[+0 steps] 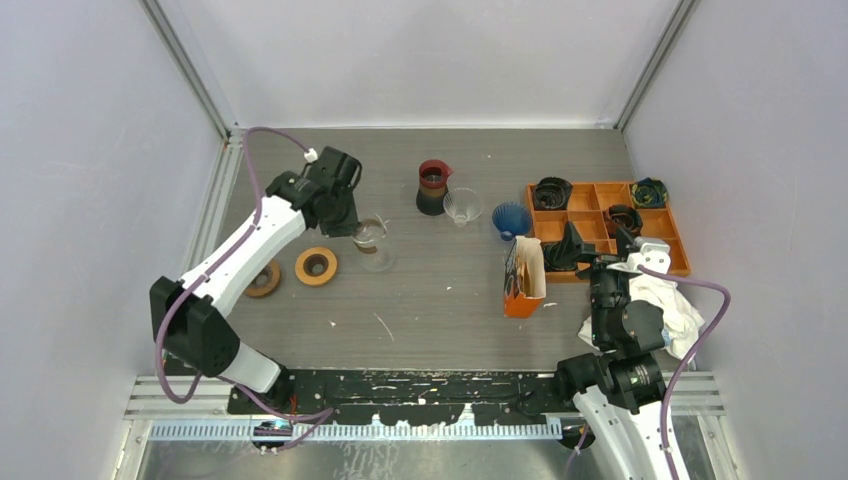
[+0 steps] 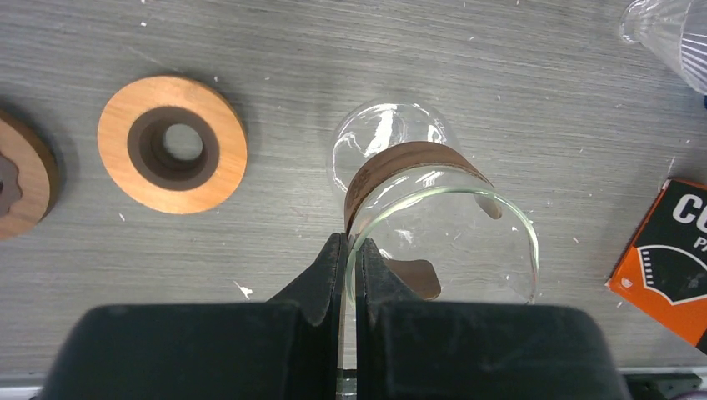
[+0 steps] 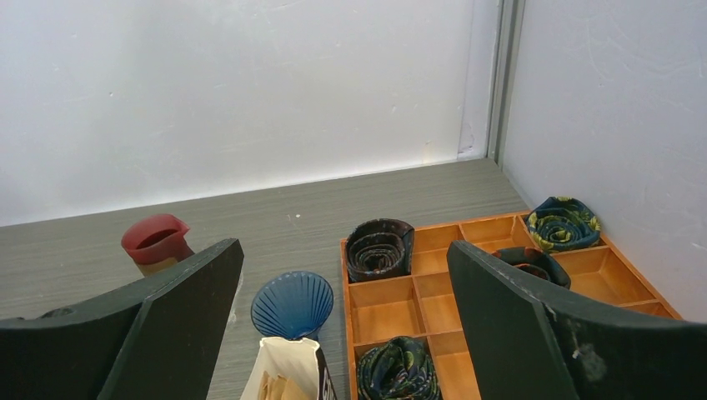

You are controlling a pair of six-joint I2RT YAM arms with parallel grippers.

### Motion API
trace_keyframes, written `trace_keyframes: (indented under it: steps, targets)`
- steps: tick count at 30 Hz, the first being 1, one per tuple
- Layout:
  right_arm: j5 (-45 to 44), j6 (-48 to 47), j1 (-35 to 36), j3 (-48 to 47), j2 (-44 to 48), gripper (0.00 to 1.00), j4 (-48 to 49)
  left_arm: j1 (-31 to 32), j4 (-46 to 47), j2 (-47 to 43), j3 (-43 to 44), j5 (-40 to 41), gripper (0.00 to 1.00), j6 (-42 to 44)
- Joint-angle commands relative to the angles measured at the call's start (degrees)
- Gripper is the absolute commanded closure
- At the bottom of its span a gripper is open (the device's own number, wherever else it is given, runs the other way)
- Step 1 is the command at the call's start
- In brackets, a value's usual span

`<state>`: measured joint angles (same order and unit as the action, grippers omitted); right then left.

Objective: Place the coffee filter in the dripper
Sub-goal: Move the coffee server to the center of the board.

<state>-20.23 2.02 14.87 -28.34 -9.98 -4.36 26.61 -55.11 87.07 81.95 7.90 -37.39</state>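
Overhead, the left pincer (image 1: 352, 226) is pinching the glass carafe's (image 1: 372, 240) rim. The filter pack (image 1: 524, 275) is standing upright on the worktop (image 1: 440, 300), mouth upward, near the blue dripper (image 1: 511, 218).

Left wrist: fingers (image 2: 325, 275) are squeezing the rim.

Right wrist: the right pincer (image 3: 343, 250) is gaping wide over the pack.

A glass carafe (image 2: 433, 225) with a brown collar stands on the grey wood-grain desk (image 1: 440, 300), its rim pinched by the left end effector (image 2: 350, 246). To the left of that end effector lie 2 flat wooden rings, a lighter one (image 2: 172, 143) closer and a darker one (image 2: 21, 183) beyond it. Ahead and to the left of the right end effector (image 3: 343, 245) stands a red jug (image 3: 156, 242). Ahead and to its right sits an orange compartment tray (image 3: 383, 312) with 4 rolled ties showing, each in its own compartment. A crumpled white cloth (image 1: 670, 305) lies behind this end effector, on its right.
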Motion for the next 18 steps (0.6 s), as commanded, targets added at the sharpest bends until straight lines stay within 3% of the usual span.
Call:
trace_keyframes:
  steps: [1,9,18]
  targets:
    - [0.13,0.22,0.45,-0.35,0.44,0.0,2.51,3.9,-0.04,-4.77,-1.86,11.03,1.0,-6.47]
    - [0.16,0.17,0.6,-0.39,0.27,0.0,2.26,8.33,3.92,-7.28,-9.02,16.84,1.0,-18.21]
    - [0.1,0.09,0.65,-0.37,0.2,0.0,2.23,9.57,7.56,-4.61,-11.98,18.72,1.0,-23.37]
